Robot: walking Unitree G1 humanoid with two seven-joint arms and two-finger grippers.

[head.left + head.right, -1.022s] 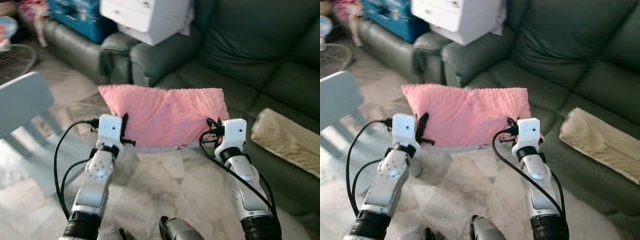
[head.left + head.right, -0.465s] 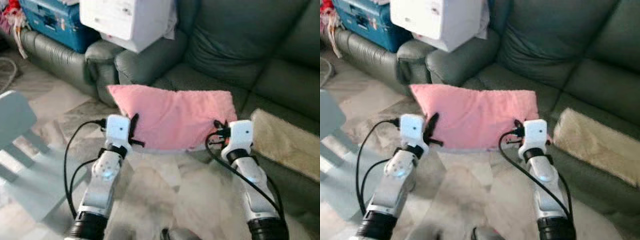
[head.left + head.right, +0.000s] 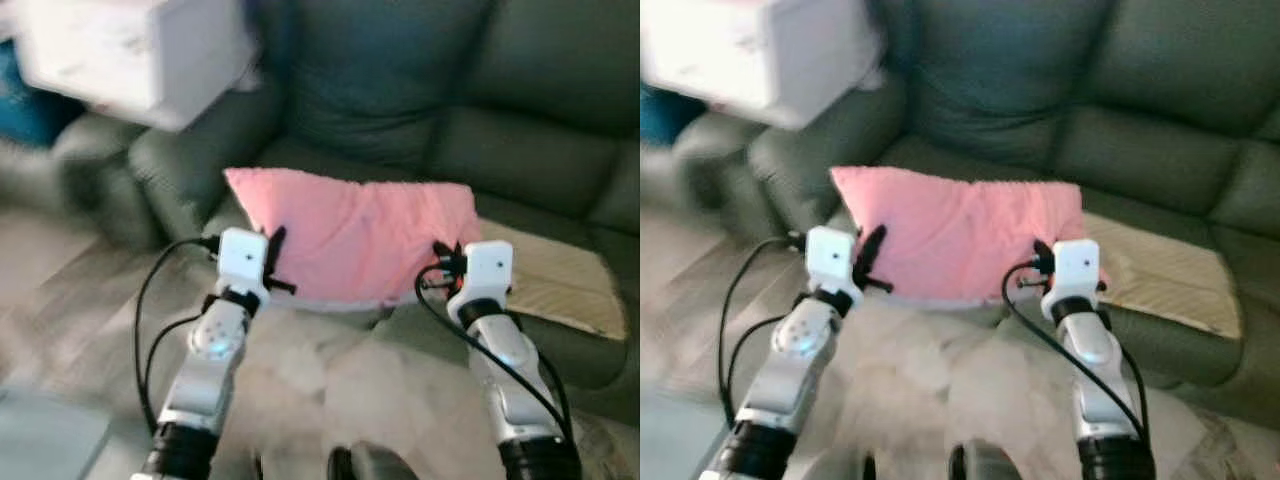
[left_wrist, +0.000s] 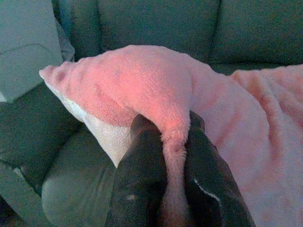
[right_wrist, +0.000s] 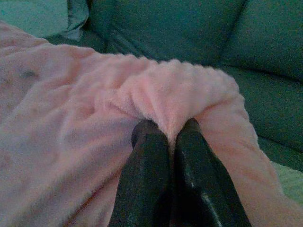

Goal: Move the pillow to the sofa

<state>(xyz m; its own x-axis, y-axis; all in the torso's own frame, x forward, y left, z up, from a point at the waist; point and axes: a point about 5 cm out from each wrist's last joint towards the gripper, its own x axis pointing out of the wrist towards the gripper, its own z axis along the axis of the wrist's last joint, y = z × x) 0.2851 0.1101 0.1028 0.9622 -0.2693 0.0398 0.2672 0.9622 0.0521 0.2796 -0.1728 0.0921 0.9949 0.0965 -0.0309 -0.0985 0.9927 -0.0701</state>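
Pillow point(image 3: 355, 238): pink, fluffy, held in the air by folds on its near face, stretched flat between both hands. Its far edge reaches over the front edge of the sofa point(image 3: 520, 150) seat; whether it touches the cushion I cannot tell.

Left hand point(image 4: 174, 156): fingers clamped on a pinched fold at the pillow's left end; fabric bulges between them in the left wrist view. Right hand point(image 5: 171, 142): fingers pressed together on a fold at the right end, same style of grip. Both grips are on folds of the fabric only, so the stuffing hangs free.

Surroundings: dark green sofa, seat directly behind the pillow. A beige cloth point(image 3: 545, 275) lies on the seat to the right, just beside the right hand. A white box point(image 3: 130, 50) sits on the left armrest point(image 3: 170, 165). The head views are blurred.

Step in hand, as judged: carry forward and set down on the seat.
- Keep both hands level so the pillow does not twist or slip from one pinch.
- Advance until most of the pillow is over the seat, clear of the front edge, else it may slide to the floor point(image 3: 330, 390).
- Aim for the open seat between armrest and cloth.
- Lower before releasing; open both hands together.
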